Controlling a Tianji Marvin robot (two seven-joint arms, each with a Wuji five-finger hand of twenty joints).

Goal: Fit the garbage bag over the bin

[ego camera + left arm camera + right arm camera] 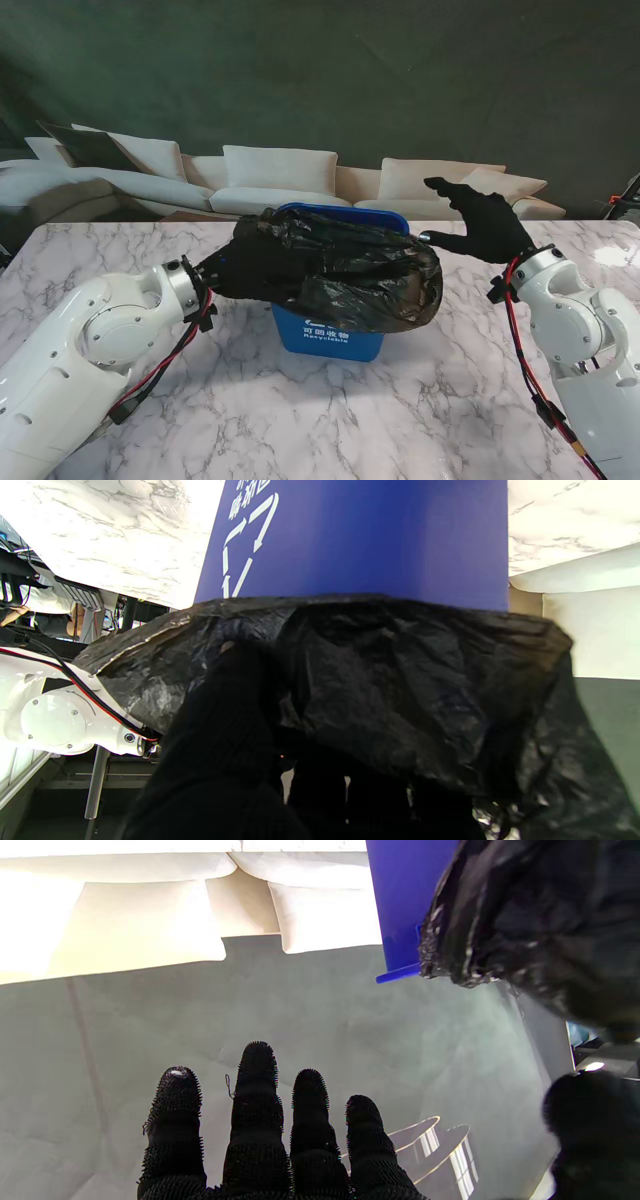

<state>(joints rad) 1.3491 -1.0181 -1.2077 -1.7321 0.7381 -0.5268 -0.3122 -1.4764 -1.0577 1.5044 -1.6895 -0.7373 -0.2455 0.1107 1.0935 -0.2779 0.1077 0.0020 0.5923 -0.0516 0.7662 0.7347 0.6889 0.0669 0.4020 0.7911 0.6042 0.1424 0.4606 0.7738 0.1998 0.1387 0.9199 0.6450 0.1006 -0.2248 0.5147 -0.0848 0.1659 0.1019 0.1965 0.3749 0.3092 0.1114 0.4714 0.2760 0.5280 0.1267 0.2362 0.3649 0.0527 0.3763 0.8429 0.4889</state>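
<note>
Partly done, by the look of it. Blue bin upright near the middle of the marble tabletop, closer to its far edge than to the near one. Black garbage bag bunched over the bin's top and spilling down the near face and the right side, hiding most of the opening. Far rim still bare and blue, so the bag's mouth not yet drawn around the whole lip; in the left wrist view, one bag edge lying across the bin's wall just under the rim, loose and crumpled rather than stretched.

Left hand buried in the bag at the bin's left side; fingers wrapped in plastic, hold on the film likely but impossible to confirm. Right hand raised just beside the bin's far right corner, fingers spread, holding nothing, apart from the bag.

Remaining, as a judgement: spread the mouth, hook it over the far rim and both far corners, then pull slack down evenly.
</note>
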